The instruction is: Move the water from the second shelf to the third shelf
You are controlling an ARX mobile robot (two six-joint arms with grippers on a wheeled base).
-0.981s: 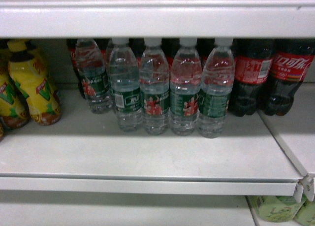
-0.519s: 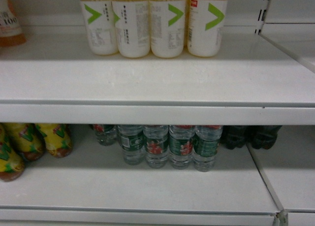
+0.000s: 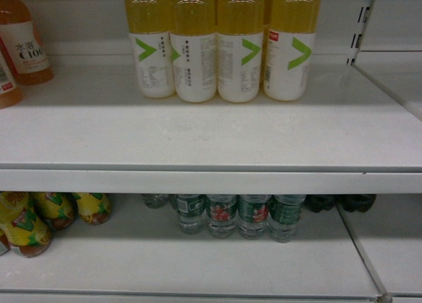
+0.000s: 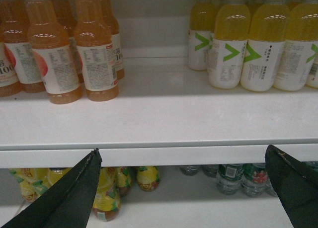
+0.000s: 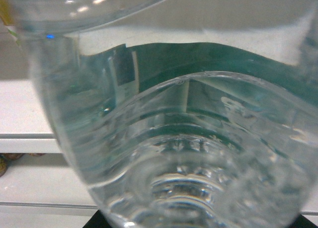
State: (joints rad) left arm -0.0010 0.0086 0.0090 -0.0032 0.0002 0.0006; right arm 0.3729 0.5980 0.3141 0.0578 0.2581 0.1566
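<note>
A clear ribbed water bottle (image 5: 174, 138) with a dark green label fills the right wrist view, its base towards the camera. My right gripper (image 5: 198, 224) is shut on it, and only dark slivers of the fingers show at the bottom corners. More water bottles (image 3: 239, 214) stand in a row on the lower shelf, also seen in the left wrist view (image 4: 243, 177). Above them runs a white shelf (image 3: 211, 138) with bare room at its front. My left gripper (image 4: 181, 156) hangs open and holds nothing, level with that shelf's front edge. Neither gripper shows in the head view.
Yellow drink bottles with white labels (image 3: 217, 52) stand at the back of the upper shelf, orange juice bottles (image 4: 94, 59) to their left. Yellow tea bottles (image 3: 26, 224) and dark bottles (image 3: 343, 202) flank the water below. A slotted upright (image 3: 361, 26) divides the bays at right.
The head view has risen from the shelf with the water row to the shelf above; the yellow bottles now sit lower and fuller in view, and the water row has dropped towards the bottom.
</note>
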